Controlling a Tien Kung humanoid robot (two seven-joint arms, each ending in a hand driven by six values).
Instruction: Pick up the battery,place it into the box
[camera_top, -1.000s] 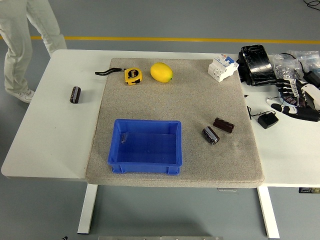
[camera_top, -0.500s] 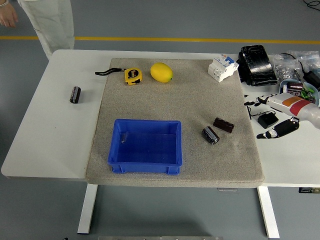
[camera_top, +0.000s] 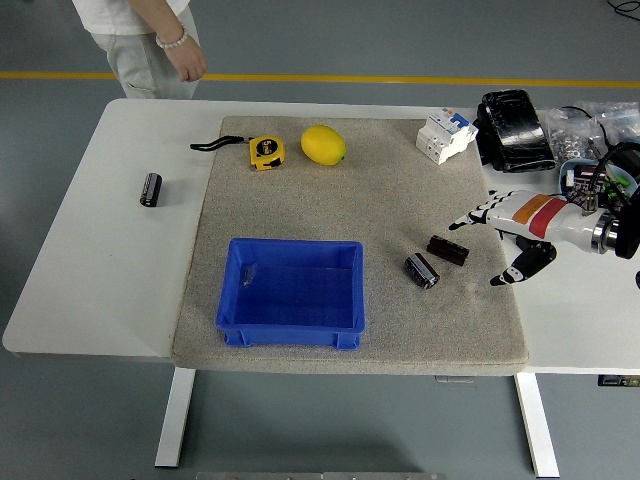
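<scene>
We look from one high head view, on the robot's side, forward and down over the whole white table (camera_top: 110, 270), its near edge low in frame, grey floor (camera_top: 330, 40) beyond the far edge.

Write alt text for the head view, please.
A robot's right hand, fingers spread, reaches in toward two dark batteries on a grey mat, beside an empty blue box; a person stands at the table's far side.
</scene>
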